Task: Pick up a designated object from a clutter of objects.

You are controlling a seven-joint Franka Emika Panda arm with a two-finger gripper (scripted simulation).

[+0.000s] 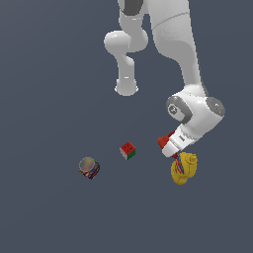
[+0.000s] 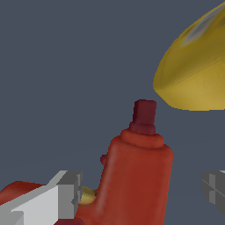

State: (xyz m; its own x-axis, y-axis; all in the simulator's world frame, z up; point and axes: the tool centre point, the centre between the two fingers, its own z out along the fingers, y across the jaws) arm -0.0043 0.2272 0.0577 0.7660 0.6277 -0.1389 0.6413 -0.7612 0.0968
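Observation:
The designated object, a glossy red piece (image 1: 164, 141), lies on the floor right next to the lumpy yellow object (image 1: 184, 168). In the wrist view the red piece (image 2: 136, 176) is wide-bodied with a dark red stub end and lies between my two grey fingers (image 2: 63, 197). The gripper (image 2: 143, 190) is open, with gaps on both sides of the piece. In the exterior view the gripper (image 1: 172, 151) is down low over the piece and hides most of it. The yellow object (image 2: 197, 70) shows just beyond the stub.
The red-faced cube with green and white sides (image 1: 128, 150) sits toward the exterior view's left of the gripper. The greyish dome on a multicoloured base (image 1: 89, 168) is farther left. The arm's base (image 1: 126, 89) stands behind. The floor is plain dark grey.

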